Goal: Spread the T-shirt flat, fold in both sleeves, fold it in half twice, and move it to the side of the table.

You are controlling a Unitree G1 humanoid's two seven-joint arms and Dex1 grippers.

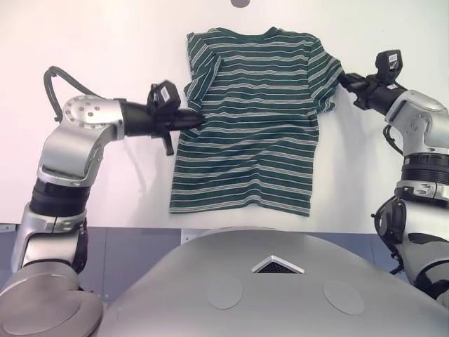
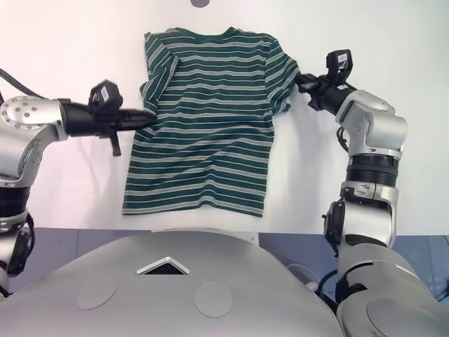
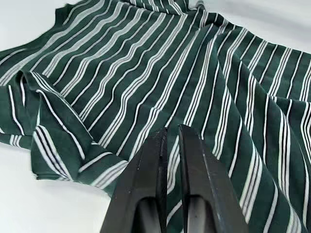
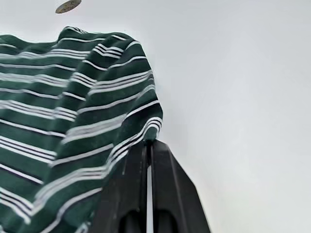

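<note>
The T-shirt [image 1: 252,119], green with white stripes, lay face up on the far middle of the white table [image 1: 105,56], collar away from the robot, its left sleeve [image 1: 203,60] turned in over the chest and its right sleeve [image 1: 324,74] drawn outward. The left gripper [image 1: 198,119] was moving over the shirt's left edge just below the turned-in sleeve, fingers nearly shut above the fabric, while the right gripper [image 1: 344,79] was closed on the right sleeve's hem. A small grey disc [image 1: 240,3] sat at the table's far edge, and grey floor [image 1: 133,253] showed below its near edge.
</note>
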